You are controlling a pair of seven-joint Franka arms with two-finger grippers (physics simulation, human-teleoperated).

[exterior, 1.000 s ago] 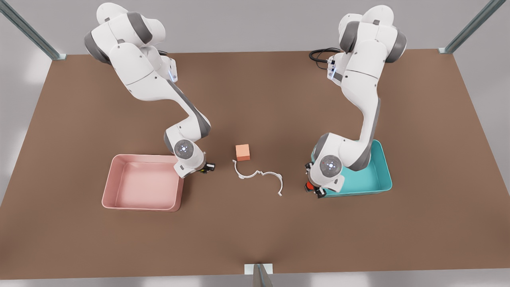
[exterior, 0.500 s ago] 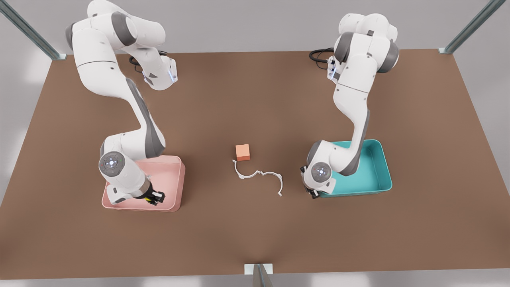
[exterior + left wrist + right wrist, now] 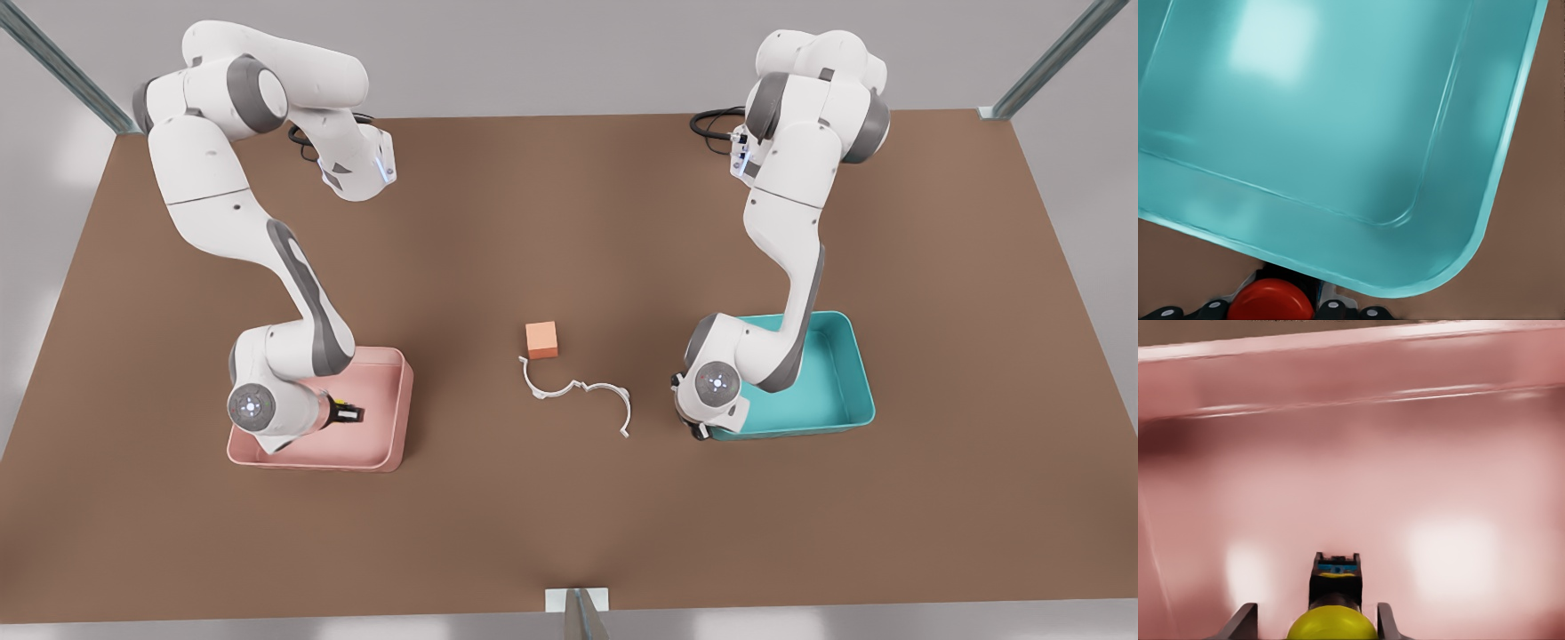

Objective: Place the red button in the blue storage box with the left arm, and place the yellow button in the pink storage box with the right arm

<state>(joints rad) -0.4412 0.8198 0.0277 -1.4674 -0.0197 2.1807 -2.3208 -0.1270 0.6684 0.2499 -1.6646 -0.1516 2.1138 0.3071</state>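
Right end effector [image 3: 348, 414], open around the tiny yellow-capped push button [image 3: 1331, 625], now hangs over the floor of the shallow pale pink plastic tray [image 3: 391, 373], turned from its pose half a second earlier. Left end effector [image 3: 698, 433], gripping the tiny red-capped push button [image 3: 1271, 300], stays just outside the near corner of the shallow teal-blue plastic tray [image 3: 858, 373] on the brown bench [image 3: 569, 533].
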